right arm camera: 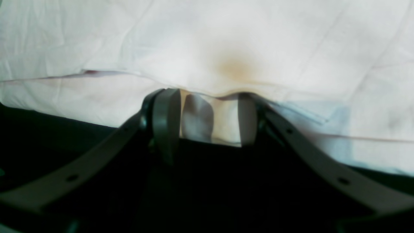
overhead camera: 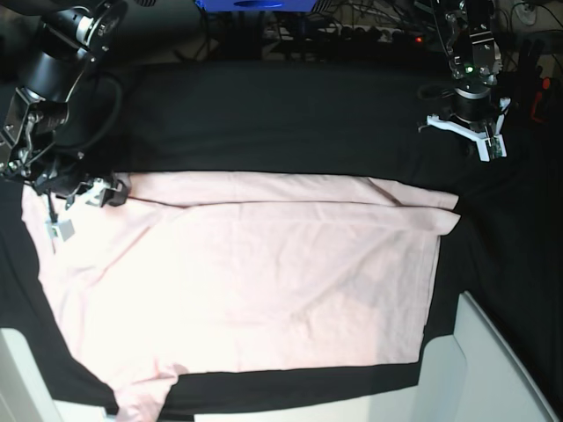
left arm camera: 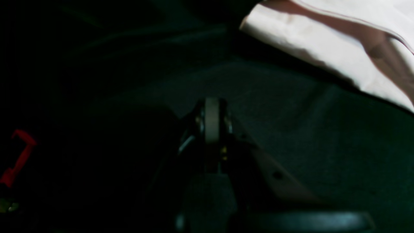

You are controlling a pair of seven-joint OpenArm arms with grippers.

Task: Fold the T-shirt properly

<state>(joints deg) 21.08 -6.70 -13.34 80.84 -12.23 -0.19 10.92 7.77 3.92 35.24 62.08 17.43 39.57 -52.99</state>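
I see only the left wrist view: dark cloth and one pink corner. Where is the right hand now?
Observer: The right hand is at the end of the T-shirt opposite your arm, on its folded edge.
Operator: Does it hold the fabric?
Observer: In the right wrist view its fingers stand apart, with the shirt's edge between them.
Operator: Is my left hand over the shirt?
Observer: No. The left hand hangs shut over the black cloth, apart from the shirt.
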